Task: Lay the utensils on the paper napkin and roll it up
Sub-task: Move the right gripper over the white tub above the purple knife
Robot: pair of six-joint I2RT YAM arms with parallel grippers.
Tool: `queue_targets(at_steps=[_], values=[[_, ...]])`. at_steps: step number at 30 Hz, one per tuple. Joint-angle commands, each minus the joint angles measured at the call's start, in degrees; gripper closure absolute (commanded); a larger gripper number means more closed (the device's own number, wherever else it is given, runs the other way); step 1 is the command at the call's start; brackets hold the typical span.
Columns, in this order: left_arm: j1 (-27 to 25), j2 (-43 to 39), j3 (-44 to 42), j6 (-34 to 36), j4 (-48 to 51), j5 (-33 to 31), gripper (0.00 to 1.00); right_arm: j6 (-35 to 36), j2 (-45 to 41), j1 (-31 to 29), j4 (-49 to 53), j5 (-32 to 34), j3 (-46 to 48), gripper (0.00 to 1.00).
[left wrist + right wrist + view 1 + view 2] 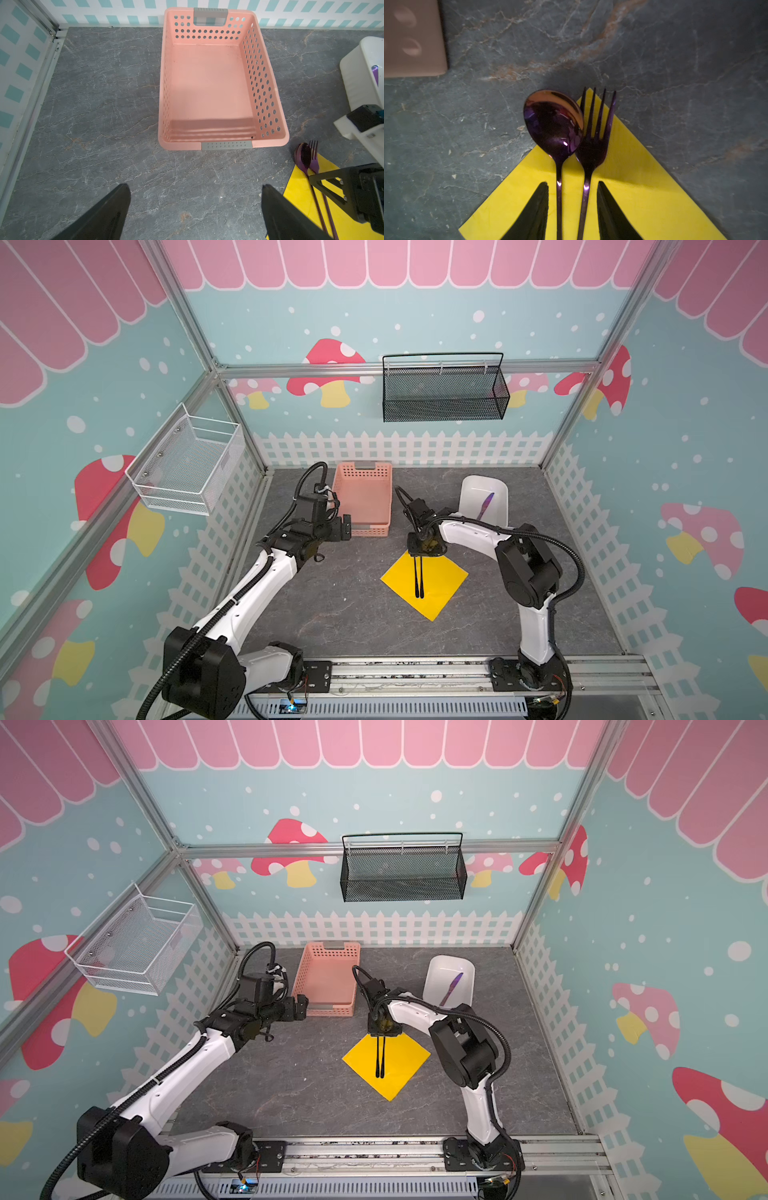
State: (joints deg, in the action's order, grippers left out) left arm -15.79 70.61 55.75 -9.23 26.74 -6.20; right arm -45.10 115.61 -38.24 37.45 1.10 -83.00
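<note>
A: Where do the utensils stand?
B: The spoon (553, 122) and fork (593, 145) lie side by side on the paper napkin (643, 197), heads at its far corner. The spoon's bowl overhangs the napkin's edge. The knife (486, 504) is off the napkin, in the white dish (471, 489) beyond its far right side.
A: Grippers?
B: The right gripper (572, 182) sits low over the napkin, jaws part-spread astride both handles. Yellow shows on either side, so I judge it grips neither. The left gripper (194, 185) is spread wide, empty, well off the napkin's left.
A: Step?
B: Placing, two of three down. Next, probably: lift clear, fetch the knife, lay it parallel. Rolling comes after.
</note>
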Motion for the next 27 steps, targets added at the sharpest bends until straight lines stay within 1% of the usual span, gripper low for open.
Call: queue_targets(at_steps=[1, 8, 20, 27], values=[[0.1, -0.9, 0.3, -0.4, -0.2, 0.1, 0.00, -0.9, 1.5, -0.3, 2.0, 1.2, -1.0, 0.58], [0.1, -0.9, 0.2, -0.4, -0.1, 0.1, 0.00, -0.7, 2.9, -0.4, 2.0, 0.8, -1.4, 0.58], [0.0, -0.7, 0.3, -0.5, -0.2, 0.3, 0.00, -0.7, 3.0, -0.4, 2.1, 0.7, -1.1, 0.62], [0.1, -0.6, 0.3, -0.5, -0.2, 0.5, 0.00, -0.9, 2.9, -0.3, 2.1, 0.6, -1.3, 0.61]])
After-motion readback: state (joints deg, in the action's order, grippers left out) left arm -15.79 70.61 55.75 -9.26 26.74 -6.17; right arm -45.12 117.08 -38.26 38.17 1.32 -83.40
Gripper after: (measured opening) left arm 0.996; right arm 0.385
